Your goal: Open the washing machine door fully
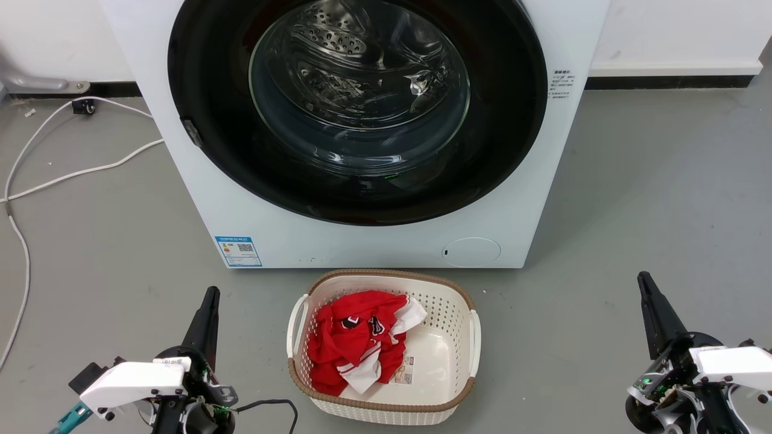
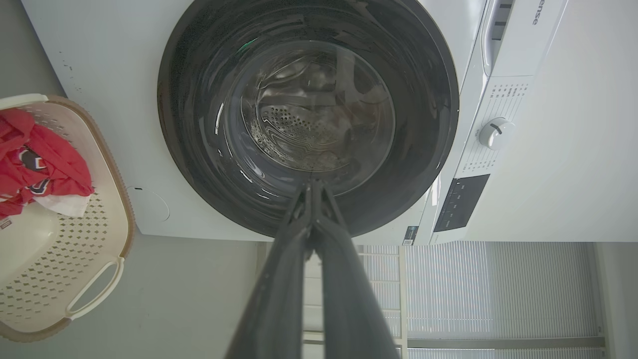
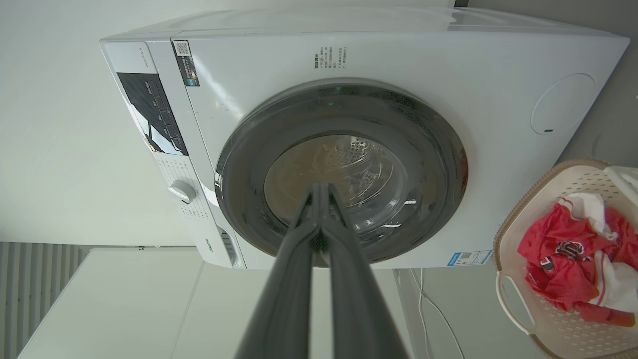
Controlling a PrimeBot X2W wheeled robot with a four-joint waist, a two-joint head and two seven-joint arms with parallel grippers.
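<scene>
Door (image 1: 359, 96): sits shut and flush in the front of the washer (image 1: 362, 244), filling most of the face at the head view's 12 o'clock.
Door look: a glossy black ring around a bulging clear bowl. The steel drum shows through the bowl, and no laundry can be made out inside.
Catch (image 1: 192, 132): a small grey notch on the ring at 9 o'clock. It looks like the place to pull, so the hinge is probably at 3 o'clock.
Progress: the door has not been opened at all and nothing is touching it.
Left gripper (image 1: 211, 295): low at 7 o'clock from the door and well apart from it. Its fingers (image 2: 284, 259) are pressed together, hold nothing and aim at the door. It is on the catch side, so it seems the likelier arm for the pull.
Right gripper (image 1: 645, 283): low at 5 o'clock, also well clear. Its fingers (image 3: 294, 259) are closed on each other and empty.
Basket (image 1: 386, 274): on the floor just in front of the washer, at 6 o'clock below the door. It holds red clothes (image 1: 353, 337), probably waiting to be loaded.
Risk: the basket sits under the door's swing, but it looks low enough to clear.
Sticker (image 1: 238, 251): blue, at the washer's 7 o'clock corner.
Cable (image 1: 60, 175): white, lying loose on the floor at 9 o'clock, away from the arms.
</scene>
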